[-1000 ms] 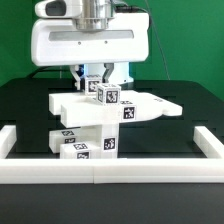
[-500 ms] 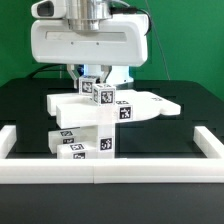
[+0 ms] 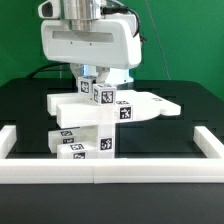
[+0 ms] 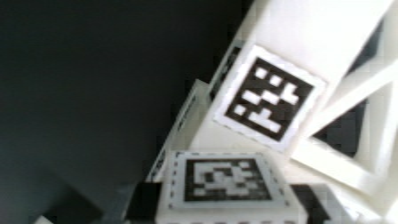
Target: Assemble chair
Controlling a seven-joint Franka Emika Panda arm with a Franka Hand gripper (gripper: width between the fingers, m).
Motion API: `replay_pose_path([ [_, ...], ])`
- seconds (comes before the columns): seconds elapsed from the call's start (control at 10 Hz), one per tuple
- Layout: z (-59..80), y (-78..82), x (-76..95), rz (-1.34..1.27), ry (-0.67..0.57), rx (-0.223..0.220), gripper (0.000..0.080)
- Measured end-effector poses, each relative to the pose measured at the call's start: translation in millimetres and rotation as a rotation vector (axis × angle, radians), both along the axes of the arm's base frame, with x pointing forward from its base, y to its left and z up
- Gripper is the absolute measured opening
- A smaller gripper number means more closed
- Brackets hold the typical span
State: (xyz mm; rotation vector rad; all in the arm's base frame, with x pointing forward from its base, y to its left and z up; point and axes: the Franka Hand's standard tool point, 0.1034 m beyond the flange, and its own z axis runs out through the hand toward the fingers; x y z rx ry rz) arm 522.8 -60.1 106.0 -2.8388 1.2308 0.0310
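Observation:
The chair (image 3: pixel 105 118) stands mid-table as a partly joined stack of white tagged parts: a flat panel (image 3: pixel 140 106) lies across an upright base (image 3: pixel 84 141). My gripper (image 3: pixel 97 80) hangs straight over it, shut on a small white tagged block (image 3: pixel 101 93) that sits on top of the panel. The wrist view shows that block (image 4: pixel 222 180) between my dark fingers (image 4: pixel 153 196), with a larger tagged white part (image 4: pixel 270 95) just beyond it. Whether the block is seated in the panel is hidden.
A long white border rail (image 3: pixel 100 172) runs along the front, with side rails at the exterior view's left (image 3: pixel 10 140) and right (image 3: pixel 208 140). The tabletop is black, with a green wall behind.
The arm's white housing has turned in place. The block stays gripped at about the same spot on the chair, turned a good way round.

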Motion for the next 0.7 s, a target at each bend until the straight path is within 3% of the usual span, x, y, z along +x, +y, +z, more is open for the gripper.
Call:
replay_pose_path([
  [0.4,-0.2,1.5,0.1,-0.173,0.007,0.007,0.0271],
  [0.7,-0.4,6.2,0.2,-0.119,0.007,0.005,0.0621],
])
